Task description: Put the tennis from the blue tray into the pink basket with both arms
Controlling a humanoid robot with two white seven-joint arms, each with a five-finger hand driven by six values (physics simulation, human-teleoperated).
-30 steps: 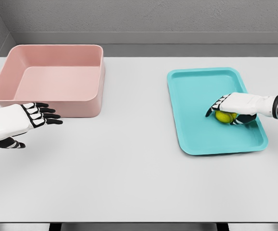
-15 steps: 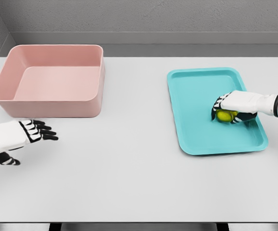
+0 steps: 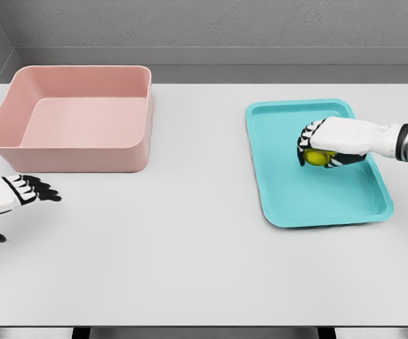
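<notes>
Presently the right hand sits over the middle of the blue tray, its arm coming in from the right edge, fingers curled down and clamped around the tennis ball. Only a yellow-green sliver of the ball shows beneath the palm and between the dark finger joints; whether it rests on the tray floor or is raised off it cannot be told. Tray lies on the white counter, long side running away from the robot, ball near its middle. Left hand low at the left edge, just above the counter, fingers stretched out flat and slightly apart, holding nothing, tips pointing right. Pink basket stands beyond and a little to the right of those left fingertips, near but not touching, open top up, nothing visible inside. Basket and tray well apart, bare counter between them. Right fingers far from the basket; left fingers far from the tray.
</notes>
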